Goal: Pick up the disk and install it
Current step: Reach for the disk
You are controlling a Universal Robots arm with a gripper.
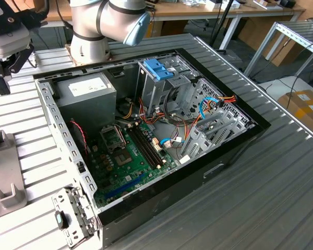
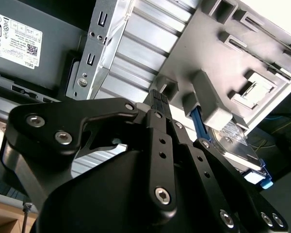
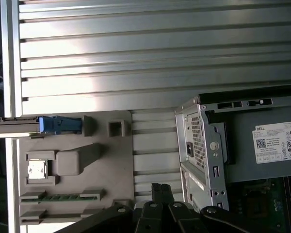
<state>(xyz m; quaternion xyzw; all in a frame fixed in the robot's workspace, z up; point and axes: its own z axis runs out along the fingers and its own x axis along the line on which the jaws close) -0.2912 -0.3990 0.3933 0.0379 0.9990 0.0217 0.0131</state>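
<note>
- One gripper point(image 3: 157, 187), fingers closed together on nothing, hangs above the table point(image 3: 136, 58) between holder point(image 3: 106, 160) and case point(image 3: 199, 145)
- Disk point(image 3: 58, 124) stands on edge in a slot at the holder's edge, apart from the gripper
- Case lies open, board point(image 1: 130, 161) showing

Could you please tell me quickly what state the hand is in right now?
Hand: closed, holding nothing; the disk stands untouched in the grey fixture.
</note>
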